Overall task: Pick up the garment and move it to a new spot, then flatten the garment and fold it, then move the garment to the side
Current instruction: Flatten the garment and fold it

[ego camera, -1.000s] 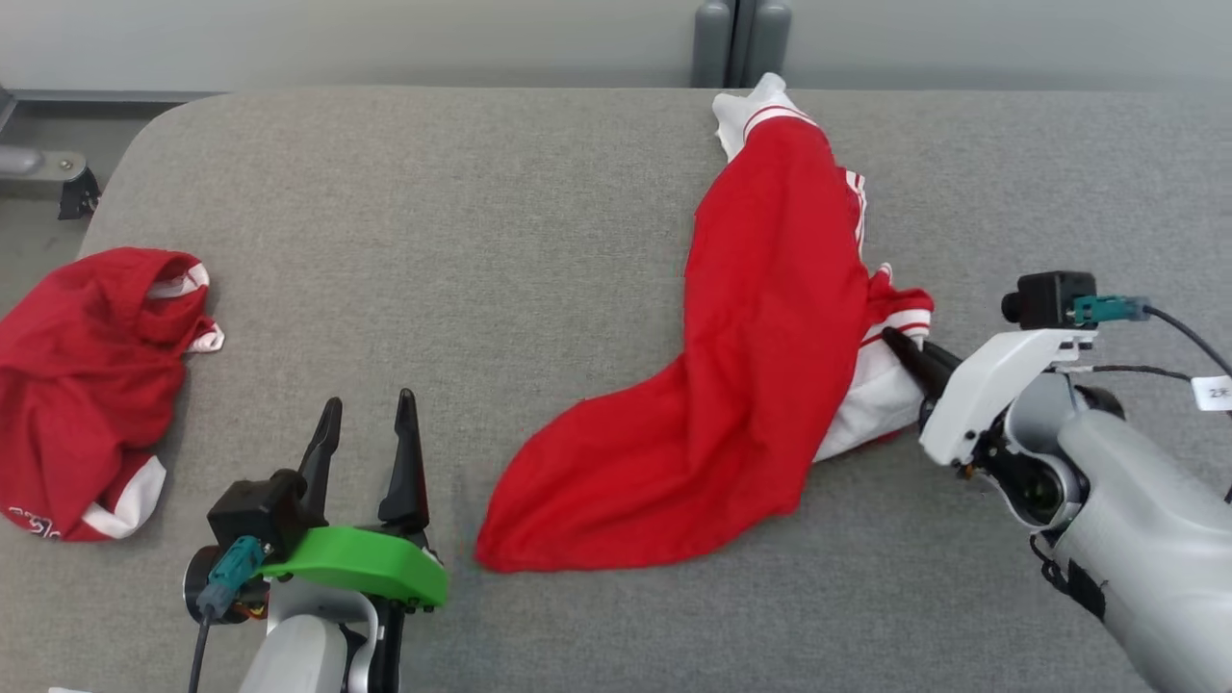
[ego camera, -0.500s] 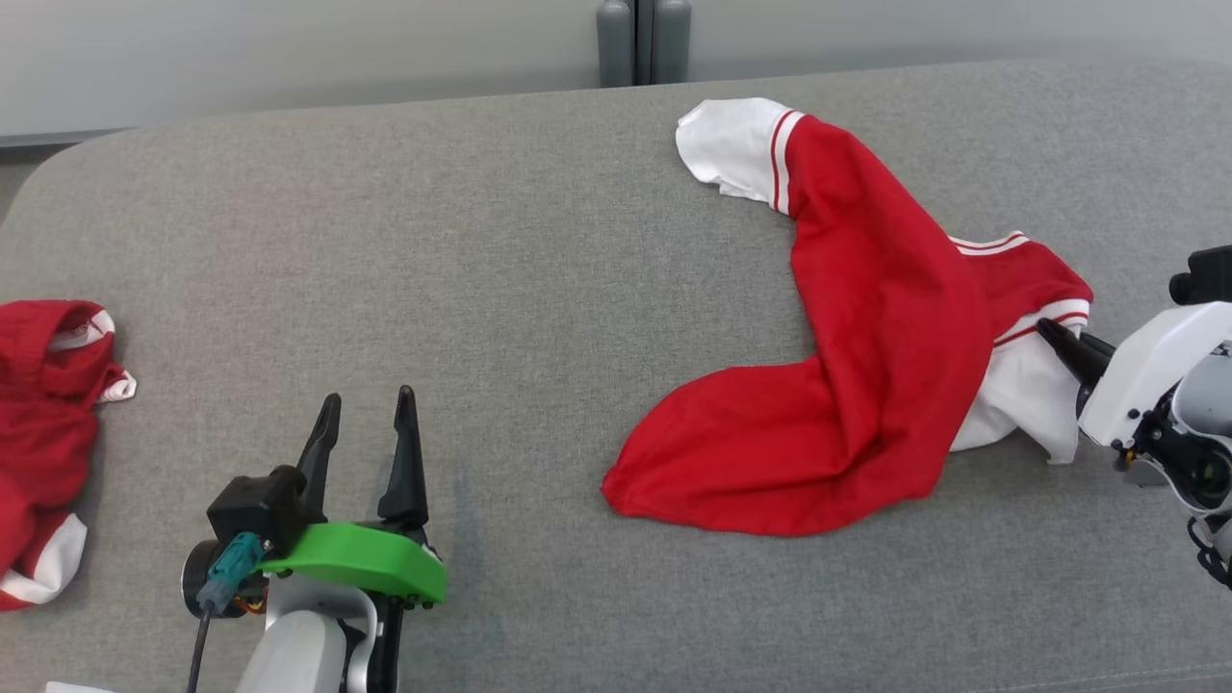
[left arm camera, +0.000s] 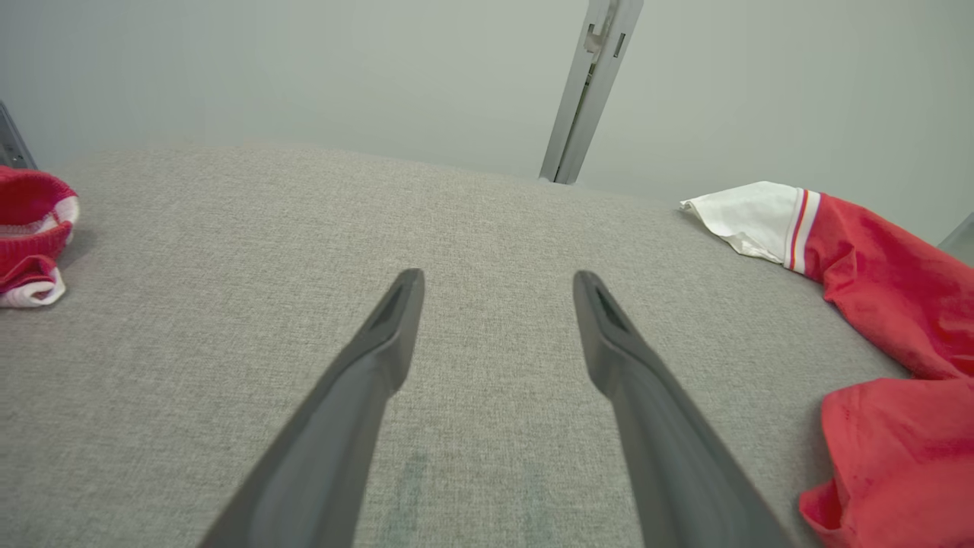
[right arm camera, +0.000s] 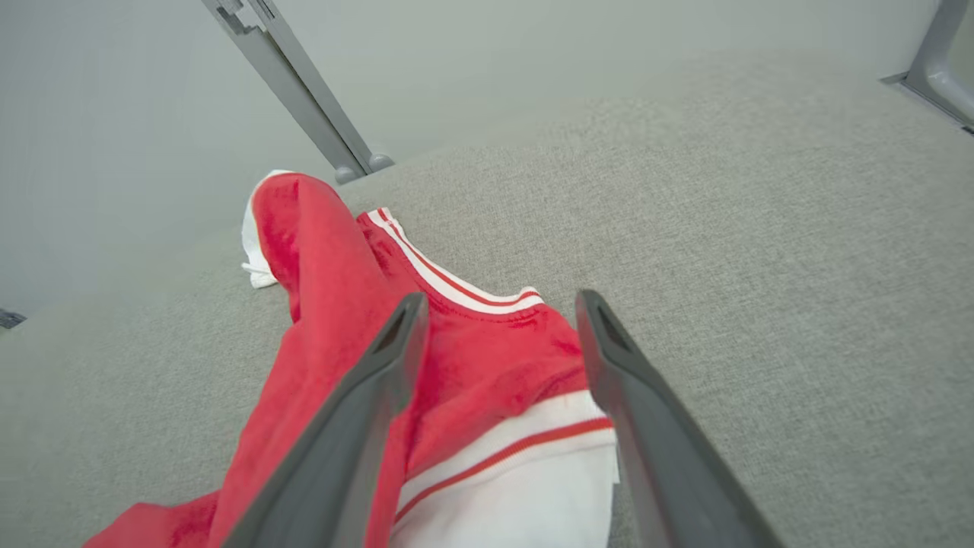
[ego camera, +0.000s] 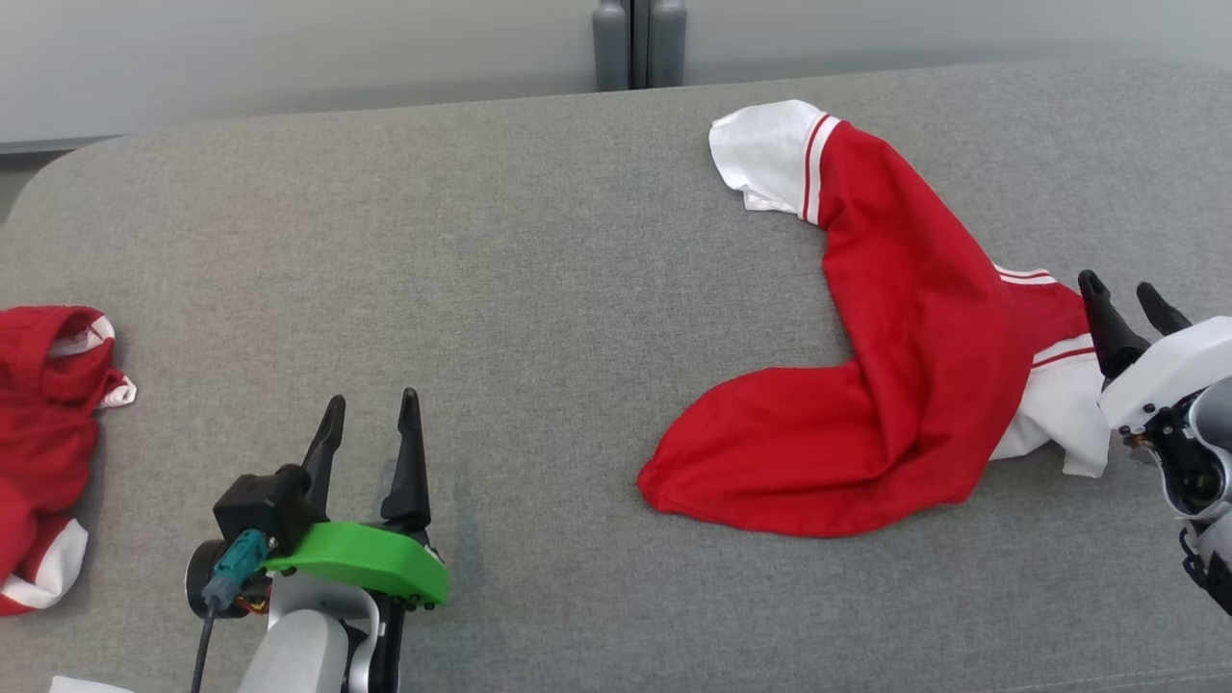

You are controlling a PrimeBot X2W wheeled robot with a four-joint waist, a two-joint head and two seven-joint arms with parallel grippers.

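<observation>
At three o'clock on the surface [ego camera: 539, 241], the right tool [ego camera: 1116, 284] gapes empty over the garment [ego camera: 914, 385]; flattening likely follows, needing corner grips.

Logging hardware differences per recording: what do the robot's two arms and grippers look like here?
Left gripper: two long, dark, tapering fingers on a bright green bracket, with a black camera block and a teal connector feeding a black cable; pale grey forearm below. Right gripper: matching dark fingers, but on a white bracket over a grey wrist with dark inner parts.
</observation>
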